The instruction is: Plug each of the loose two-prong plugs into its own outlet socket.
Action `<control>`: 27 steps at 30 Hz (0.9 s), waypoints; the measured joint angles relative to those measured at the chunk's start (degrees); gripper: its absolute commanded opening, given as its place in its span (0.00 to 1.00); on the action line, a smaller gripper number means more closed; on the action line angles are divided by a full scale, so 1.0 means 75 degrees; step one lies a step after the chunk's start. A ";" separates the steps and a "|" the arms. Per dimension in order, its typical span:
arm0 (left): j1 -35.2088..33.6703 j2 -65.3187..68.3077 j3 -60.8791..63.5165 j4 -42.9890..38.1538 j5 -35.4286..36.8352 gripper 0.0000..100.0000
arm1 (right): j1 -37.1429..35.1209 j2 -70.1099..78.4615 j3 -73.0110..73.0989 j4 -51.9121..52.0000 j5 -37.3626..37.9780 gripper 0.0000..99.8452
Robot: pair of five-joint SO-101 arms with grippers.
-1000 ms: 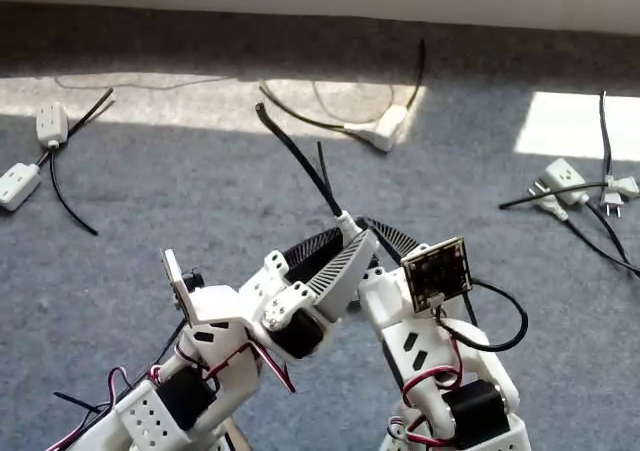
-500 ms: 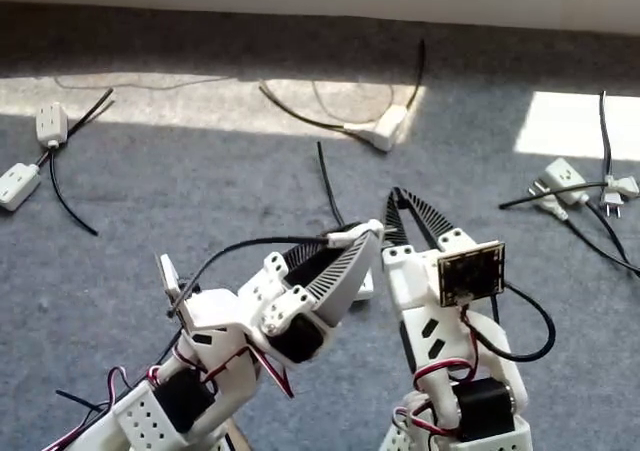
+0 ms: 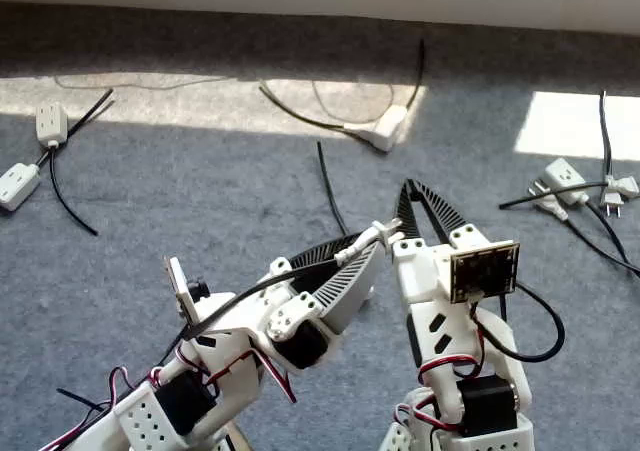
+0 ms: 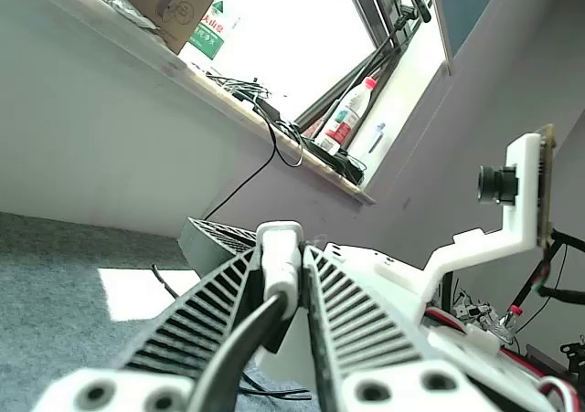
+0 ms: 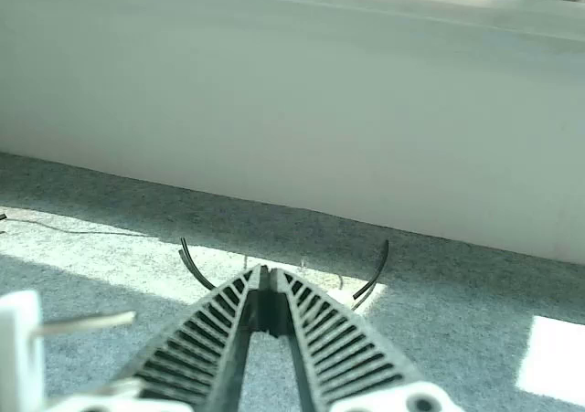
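At the far left, two white sockets (image 3: pixel 50 123) lie on the grey carpet (image 3: pixel 200 191) among black cords (image 3: pixel 70 206). The left gripper (image 3: pixel 375 236) is clamped tight on a white plug (image 4: pixel 279 261), held up off the carpet, and the plug's black cable (image 3: pixel 230 306) trails back over the arm. Just beside it, the right gripper (image 3: pixel 411 187) is pressed closed with nothing in it. A third socket (image 3: pixel 386 128) lies farther back. At the far right lie another socket (image 3: pixel 562 179) and a loose plug (image 3: pixel 622 185).
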 measured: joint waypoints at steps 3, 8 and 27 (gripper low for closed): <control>0.0000 0.0000 0.0000 0.0000 0.0000 0.01 | 0.0023 0.0000 0.0000 -0.0059 0.0000 0.01; 0.0000 0.0000 0.0094 0.0023 -0.0012 0.01 | 0.0023 0.0000 0.0281 -0.0188 0.0000 0.01; -0.0938 0.0164 -0.0727 0.1606 0.0023 0.01 | 0.2286 -0.0023 0.2403 -0.0059 -0.1840 0.01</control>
